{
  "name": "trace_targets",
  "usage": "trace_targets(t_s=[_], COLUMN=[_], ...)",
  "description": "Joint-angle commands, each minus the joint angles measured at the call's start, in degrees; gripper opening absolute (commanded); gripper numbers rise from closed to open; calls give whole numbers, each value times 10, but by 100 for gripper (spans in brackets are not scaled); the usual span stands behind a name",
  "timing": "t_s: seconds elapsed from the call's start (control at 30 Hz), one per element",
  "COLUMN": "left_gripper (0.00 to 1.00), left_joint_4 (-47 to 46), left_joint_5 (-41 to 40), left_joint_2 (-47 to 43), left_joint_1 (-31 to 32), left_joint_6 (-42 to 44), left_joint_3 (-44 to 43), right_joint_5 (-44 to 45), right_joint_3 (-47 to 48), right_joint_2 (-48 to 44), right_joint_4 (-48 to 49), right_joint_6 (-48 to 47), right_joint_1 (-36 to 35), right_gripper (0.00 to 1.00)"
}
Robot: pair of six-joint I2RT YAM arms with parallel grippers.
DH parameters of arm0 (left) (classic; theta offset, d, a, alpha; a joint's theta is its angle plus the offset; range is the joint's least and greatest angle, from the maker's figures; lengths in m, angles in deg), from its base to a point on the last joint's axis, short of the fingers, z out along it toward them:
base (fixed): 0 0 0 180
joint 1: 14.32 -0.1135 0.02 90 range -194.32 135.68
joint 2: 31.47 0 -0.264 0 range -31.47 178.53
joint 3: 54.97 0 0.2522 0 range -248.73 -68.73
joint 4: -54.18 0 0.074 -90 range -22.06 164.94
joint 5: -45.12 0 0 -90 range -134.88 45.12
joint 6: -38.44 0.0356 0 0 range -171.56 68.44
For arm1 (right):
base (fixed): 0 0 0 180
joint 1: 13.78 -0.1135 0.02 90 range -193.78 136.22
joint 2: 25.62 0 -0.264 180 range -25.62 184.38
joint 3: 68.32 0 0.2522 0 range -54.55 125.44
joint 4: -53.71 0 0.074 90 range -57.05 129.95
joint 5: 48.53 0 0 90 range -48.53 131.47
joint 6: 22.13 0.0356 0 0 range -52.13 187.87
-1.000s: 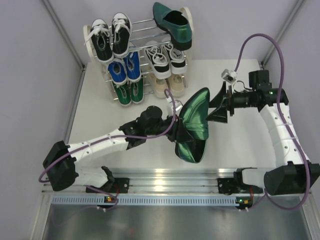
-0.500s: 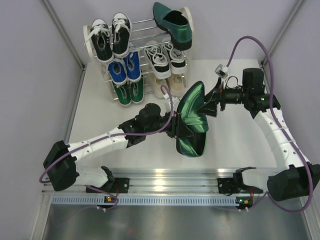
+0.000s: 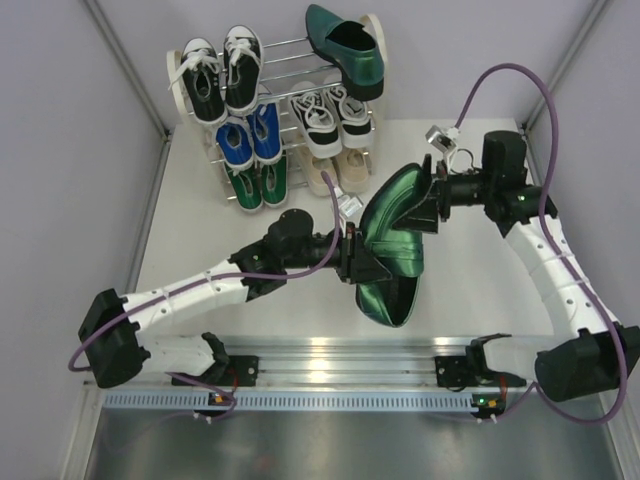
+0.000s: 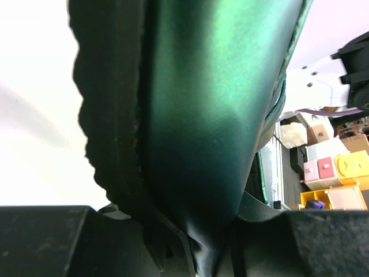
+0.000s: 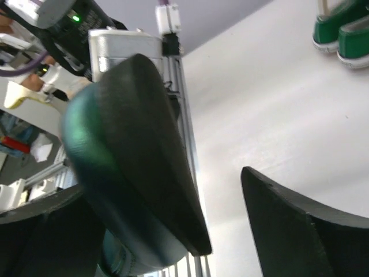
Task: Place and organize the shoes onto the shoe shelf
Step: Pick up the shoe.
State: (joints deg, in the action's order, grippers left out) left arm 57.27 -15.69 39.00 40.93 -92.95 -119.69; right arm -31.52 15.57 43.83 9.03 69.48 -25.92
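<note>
My left pincer (image 3: 358, 262) is clenched on the dress shoe (image 3: 392, 248), gripping it along one side. My left wrist camera is filled with the shoe's glossy green leather and the dark, toothed edge of its sole, pressed between my fingers (image 4: 52, 242). I hold the shoe up off the table (image 3: 480, 300), tipped on its side, with one end pointing back toward my bases and the other toward the far side.

At that far end my right pincer (image 3: 430, 205) stands spread wide, but closing, with a finger on each side of the shoe. In the right wrist view the green upper lies close to one finger (image 5: 40, 231), though I cannot tell whether they touch. The other finger (image 5: 305, 231) stands apart, with white table showing in the gap.

Beyond, at the back of the table, stands the rack (image 3: 180, 85). On its lowest rods sit the green pair (image 3: 255, 182) and, to their right, the beige pair (image 3: 335, 172). Next up are the blue pair (image 3: 250, 135) and a black-and-white pair (image 3: 330, 115). On top are another black-and-white pair (image 3: 215, 75) at the left and the matching dress shoe (image 3: 345, 50) lying at an angle at the right end.
</note>
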Motion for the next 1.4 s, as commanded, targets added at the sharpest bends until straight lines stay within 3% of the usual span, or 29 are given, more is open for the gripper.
trace_targets(t_s=[0.0, 0.1, 0.13, 0.17, 0.2, 0.23, 0.27, 0.3, 0.37, 0.4, 0.53, 0.67, 0.87, 1.13, 1.37], left_gripper=[0, 0, 0, 0, 4, 5, 7, 19, 30, 42, 69, 84, 90, 89, 84], left_joint_4=[-148, -150, -149, -150, -149, -150, -150, -139, -115, -96, -2, 81, 177, 246, 252], left_joint_5=[51, 40, 35, 26, 17, -7, -18, -30, -85, -108, -211, -309, -372, -505, -488], left_joint_2=[-21, -4, -1, 4, 4, 2, -3, -8, -28, -36, -83, -129, -106, -38, 3], left_joint_1=[12, 12, 11, 11, 11, 11, 11, 10, 11, 11, 12, 13, 42, 116, 120], left_joint_6=[14, 21, 23, 27, 30, 32, 35, 39, 48, 53, 75, 96, 157, 312, 366], left_joint_3=[-34, -46, -49, -51, -51, -49, -45, -45, -44, -46, -50, -53, -112, -165, -186], right_joint_5=[-39, -54, -56, -59, -59, -60, -52, -44, -18, -9, 66, 140, 213, 211, 199], right_joint_3=[-9, -26, -30, -36, -38, -39, -41, -40, -33, -31, -16, -11, -17, -39, -51], right_joint_2=[-26, -41, -45, -51, -55, -57, -63, -66, -70, -69, -63, -56, -49, -48, -49], right_joint_4=[163, 197, 200, 203, 205, 201, 193, 184, 162, 159, 138, 113, 75, 74, 81], right_joint_6=[104, 150, 154, 158, 160, 159, 156, 146, 143, 145, 167, 203, 226, 250, 256], right_joint_1=[-16, -34, -39, -41, -41, -41, -39, -33, -25, -12, 19, 50, 70, 87, 89], right_gripper=[84, 67, 45, 33, 11, 0, 0, 0, 0, 0, 0, 0, 0, 0, 0])
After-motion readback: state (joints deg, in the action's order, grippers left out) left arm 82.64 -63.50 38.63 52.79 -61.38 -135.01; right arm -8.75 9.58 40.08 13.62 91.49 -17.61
